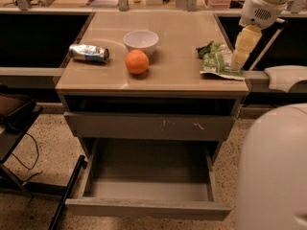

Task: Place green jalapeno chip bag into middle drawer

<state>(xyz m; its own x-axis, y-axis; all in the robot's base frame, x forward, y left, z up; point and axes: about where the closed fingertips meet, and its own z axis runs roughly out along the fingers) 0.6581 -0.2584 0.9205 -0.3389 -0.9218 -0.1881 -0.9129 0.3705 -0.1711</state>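
Lying at the tabletop's (168, 78) right edge, the green jalapeno chip bag (217, 61) sits just left of your gripper (238, 61), whose tip overlaps the bag's right side. Open or closed: you cannot tell. Below, the middle drawer (148, 209) stands pulled out.

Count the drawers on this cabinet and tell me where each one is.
2. A shut drawer with scratch marks sits below the tabletop; the middle drawer under it is pulled out. Others may be hidden. The gripper is at the chip bag's right edge.
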